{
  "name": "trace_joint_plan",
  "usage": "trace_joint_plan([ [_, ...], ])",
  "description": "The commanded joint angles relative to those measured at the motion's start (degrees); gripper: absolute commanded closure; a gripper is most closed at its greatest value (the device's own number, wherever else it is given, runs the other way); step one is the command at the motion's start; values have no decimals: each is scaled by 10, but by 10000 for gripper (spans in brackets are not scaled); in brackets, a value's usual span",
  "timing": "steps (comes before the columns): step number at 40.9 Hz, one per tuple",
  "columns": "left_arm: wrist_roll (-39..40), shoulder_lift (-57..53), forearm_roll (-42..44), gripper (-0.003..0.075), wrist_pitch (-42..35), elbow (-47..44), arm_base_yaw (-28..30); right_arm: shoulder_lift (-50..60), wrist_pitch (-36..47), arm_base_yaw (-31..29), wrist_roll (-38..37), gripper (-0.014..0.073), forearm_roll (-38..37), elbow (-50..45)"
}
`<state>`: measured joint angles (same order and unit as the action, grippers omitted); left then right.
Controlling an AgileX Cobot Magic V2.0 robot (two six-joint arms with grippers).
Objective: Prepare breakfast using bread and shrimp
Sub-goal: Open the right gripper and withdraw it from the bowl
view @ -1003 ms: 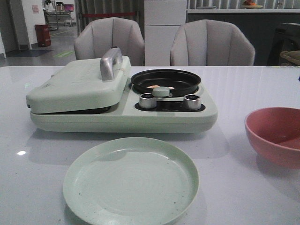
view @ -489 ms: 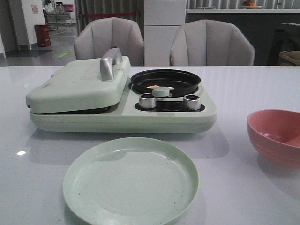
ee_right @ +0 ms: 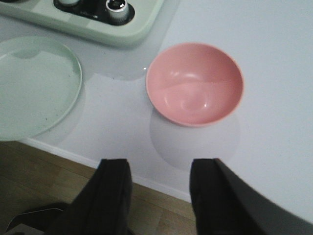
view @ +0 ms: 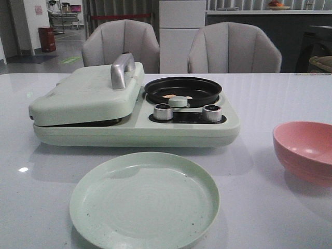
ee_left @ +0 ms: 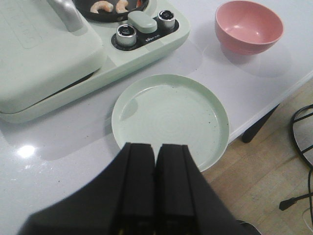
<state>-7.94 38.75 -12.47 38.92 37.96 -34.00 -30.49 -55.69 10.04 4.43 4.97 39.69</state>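
Small pale orange shrimp point(view: 169, 96) lie in the black round pan point(view: 207, 83) on the right half of the mint-green breakfast maker point(view: 129, 132); the left wrist view shows them curled point(ee_left: 102, 6). The bread is out of view. The maker's lid point(view: 83, 96) with its silver handle point(view: 122, 69) is down. My left gripper point(ee_left: 156, 146) is shut and empty, above the near rim of the green plate point(ee_left: 170, 120). My right gripper point(ee_right: 160, 164) is open and empty, over the table's front edge, short of the pink bowl point(ee_right: 194, 83). Neither gripper shows in the front view.
The empty green plate point(view: 145, 199) lies in front of the maker. The empty pink bowl point(view: 306, 150) stands at the right. Two silver knobs point(view: 163, 111) point(view: 212, 112) and a mint-green knob point(view: 178, 101) sit below the pan. Two chairs stand behind the table.
The pink bowl sits a little further right and looks brighter, as a shadow over it has gone. Maker, pan and plate have not moved.
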Motion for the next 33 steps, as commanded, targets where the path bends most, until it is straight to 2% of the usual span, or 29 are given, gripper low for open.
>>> trace_joint_plan([
  [1, 3, 2, -10, 619, -38, 16, -2, 52, 11, 2, -6, 182, -15, -18],
  [6, 3, 2, -10, 619, -38, 16, -2, 107, 8, 2, -14, 184, -15, -46],
  [9, 3, 2, -10, 619, -38, 16, -2, 128, 8, 2, -30, 214, -15, -55],
  [16, 3, 2, -10, 619, -38, 16, -2, 140, 3, 2, -41, 457, -15, -56],
  [20, 3, 2, -9, 619, -38, 16, -2, 140, 8, 2, -41, 563, -14, -56],
  [24, 5, 2, 16, 619, -38, 16, 0, 140, 18, 2, -41, 559, -14, -56],
  [33, 96, 2, 101, 619, -36, 16, 0, 140, 20, 2, -41, 559, -14, -56],
])
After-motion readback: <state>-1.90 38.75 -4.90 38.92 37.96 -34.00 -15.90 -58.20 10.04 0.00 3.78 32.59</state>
